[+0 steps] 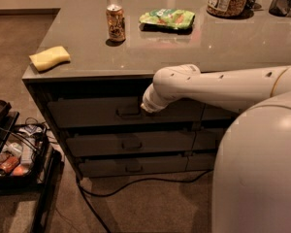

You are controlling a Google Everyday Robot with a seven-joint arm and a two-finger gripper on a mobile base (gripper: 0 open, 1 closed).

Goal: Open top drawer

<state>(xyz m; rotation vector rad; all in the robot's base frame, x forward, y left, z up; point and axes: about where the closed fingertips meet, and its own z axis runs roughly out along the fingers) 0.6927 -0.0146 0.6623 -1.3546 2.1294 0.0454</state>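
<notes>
The top drawer (87,113) is found directly under the desk (208,47) edge, uppermost in its stack of three, and appears shut. The hand (146,106), at the tip of the white arm, is placed against the right end of the drawer's handle (128,111). Whether the hand is apart or together cannot be told. A can (115,23), a sponge (49,57) and a green bag (167,18) are noted on the desk.

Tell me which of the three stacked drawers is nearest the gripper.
The top drawer, the tallest-fronted one just under the countertop: the gripper is right beside its handle, while the middle drawer and bottom drawer lie below.
</notes>
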